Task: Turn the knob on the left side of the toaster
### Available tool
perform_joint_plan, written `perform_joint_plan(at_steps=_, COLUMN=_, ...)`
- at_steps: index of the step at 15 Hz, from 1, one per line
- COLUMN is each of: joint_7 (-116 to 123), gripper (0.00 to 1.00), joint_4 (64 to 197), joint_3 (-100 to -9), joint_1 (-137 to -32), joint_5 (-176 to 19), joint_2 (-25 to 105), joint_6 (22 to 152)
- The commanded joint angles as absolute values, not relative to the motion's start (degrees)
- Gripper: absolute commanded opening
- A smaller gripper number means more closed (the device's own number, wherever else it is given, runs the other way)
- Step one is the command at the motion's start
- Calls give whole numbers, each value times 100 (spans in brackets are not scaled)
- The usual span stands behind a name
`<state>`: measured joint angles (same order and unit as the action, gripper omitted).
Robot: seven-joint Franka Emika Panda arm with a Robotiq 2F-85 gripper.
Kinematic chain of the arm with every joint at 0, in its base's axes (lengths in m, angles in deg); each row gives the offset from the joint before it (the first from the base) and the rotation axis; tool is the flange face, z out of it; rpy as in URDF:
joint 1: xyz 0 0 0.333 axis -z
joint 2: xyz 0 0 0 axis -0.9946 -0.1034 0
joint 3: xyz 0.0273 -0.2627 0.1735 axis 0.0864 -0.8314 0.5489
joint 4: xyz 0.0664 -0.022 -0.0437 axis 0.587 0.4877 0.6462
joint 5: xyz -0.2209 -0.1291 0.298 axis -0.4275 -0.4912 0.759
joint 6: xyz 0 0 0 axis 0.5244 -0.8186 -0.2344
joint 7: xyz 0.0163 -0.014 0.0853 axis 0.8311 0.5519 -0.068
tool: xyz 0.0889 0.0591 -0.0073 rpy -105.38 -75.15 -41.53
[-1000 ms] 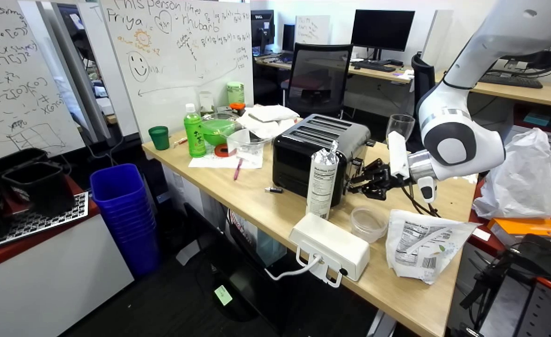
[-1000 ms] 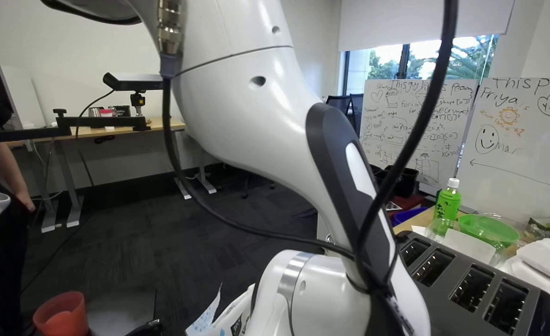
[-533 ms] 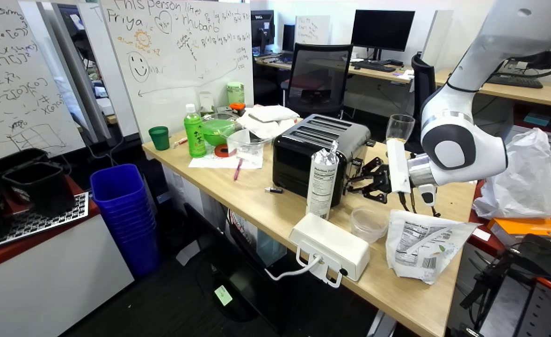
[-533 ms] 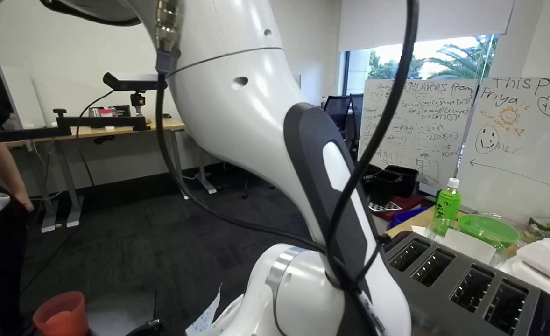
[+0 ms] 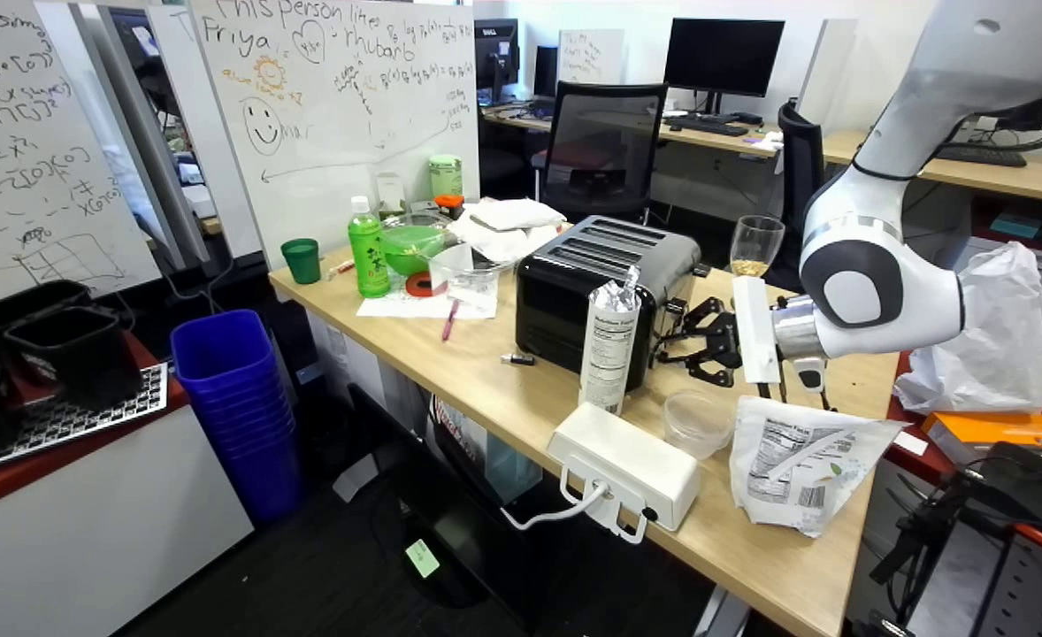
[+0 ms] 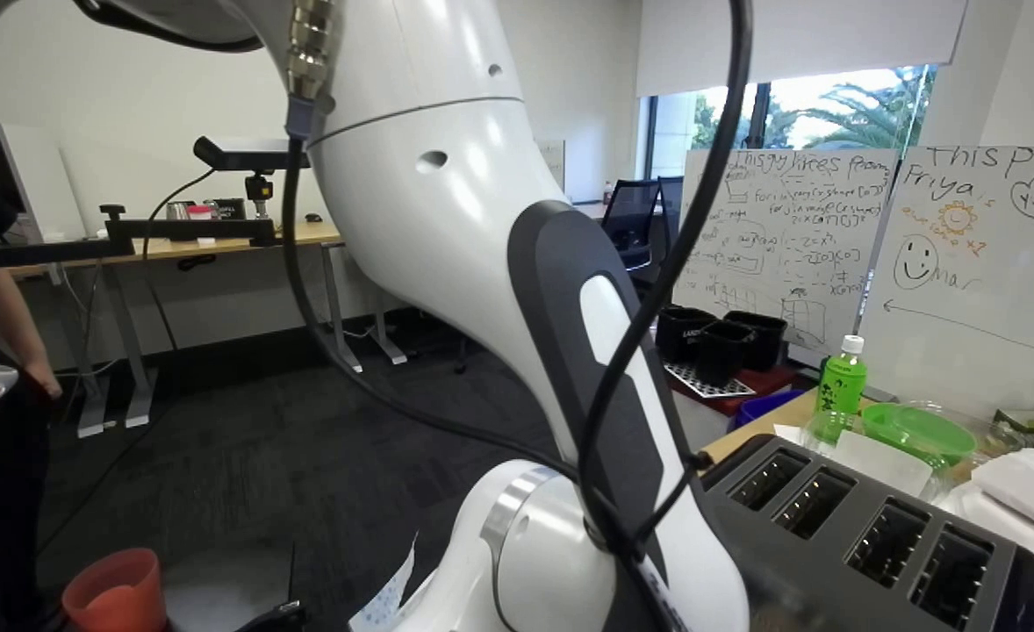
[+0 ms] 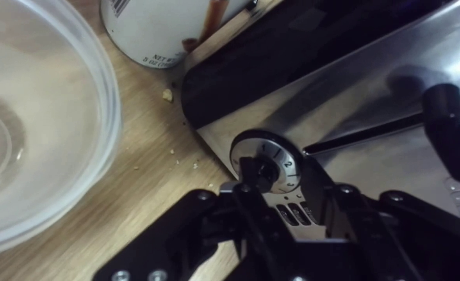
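I see the gripper (image 7: pixel 280 168) closed on the knob (image 7: pixel 273 169) on the toaster (image 5: pixel 585 272), holding it. Turning looks done; I guess letting go is left to do.

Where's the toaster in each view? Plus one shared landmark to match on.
Exterior view: toaster just right of centre.
Exterior view: toaster at bottom right, partly behind the arm.
Wrist view: toaster from centre to top and right edges; numbered knob near centre.
Shared landmark: wooden table, seen beside the toaster in all three.
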<state>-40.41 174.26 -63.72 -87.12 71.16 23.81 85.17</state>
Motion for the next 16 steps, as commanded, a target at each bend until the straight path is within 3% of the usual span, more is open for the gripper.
perform_joint_plan(at_steps=1, joint_7=-4291, gripper=50, joint_4=17476, joint_3=-6415, joint_1=-8728, joint_5=7341, joint_2=2470, joint_6=8250)
perform_joint_plan(at_steps=2, joint_7=-4205, gripper=62, joint_4=17476, joint_3=-6404, joint_1=-8696, joint_5=7361, joint_2=2481, joint_6=8252)
perform_joint_plan(at_steps=8, joint_7=-3234, gripper=99, joint_4=17427, joint_3=-6517, joint_1=-8431, joint_5=7332, joint_2=2683, joint_6=8565)
perform_joint_plan(at_steps=16, joint_7=-2801, gripper=100, joint_4=17432, joint_3=-6514, joint_1=-8510, joint_5=7317, joint_2=2589, joint_6=8633)
